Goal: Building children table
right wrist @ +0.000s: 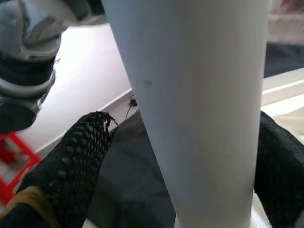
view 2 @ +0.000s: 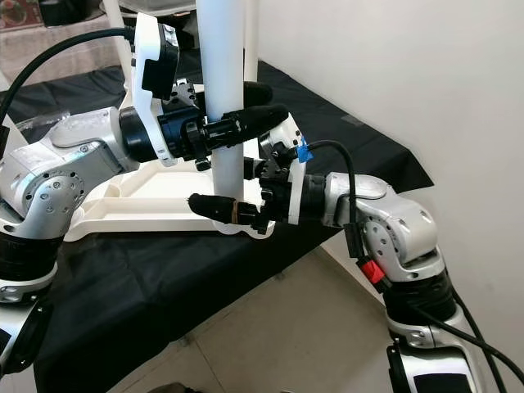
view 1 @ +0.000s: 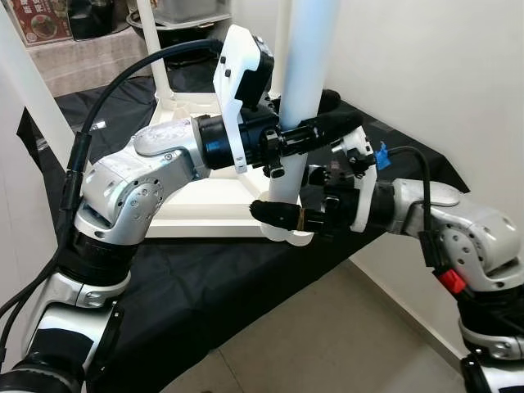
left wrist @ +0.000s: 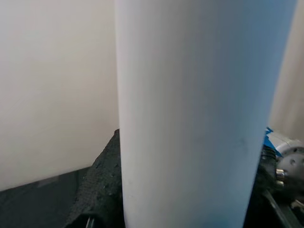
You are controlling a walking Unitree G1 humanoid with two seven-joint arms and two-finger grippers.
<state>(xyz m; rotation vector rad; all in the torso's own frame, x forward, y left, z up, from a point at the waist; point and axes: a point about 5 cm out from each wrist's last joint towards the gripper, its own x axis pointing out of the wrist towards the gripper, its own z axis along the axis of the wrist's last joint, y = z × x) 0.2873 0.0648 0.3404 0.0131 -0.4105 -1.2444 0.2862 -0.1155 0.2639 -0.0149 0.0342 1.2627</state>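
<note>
Both grippers are around one upright white table leg (view 2: 221,82). Left gripper (view 2: 225,123) closes its black fingers (view 2: 254,117) around the leg partway up, reaching in from nine o'clock. Right gripper (view 2: 229,201) is open around the same leg lower, near its foot, coming from three o'clock, one finger (view 2: 214,207) in front. That leg stands at the near right corner of an upside-down white tabletop (view 2: 147,209), which lies flat on a black cloth (view 2: 164,278). Another leg (view 1: 154,49) rises at twelve o'clock beyond.
</note>
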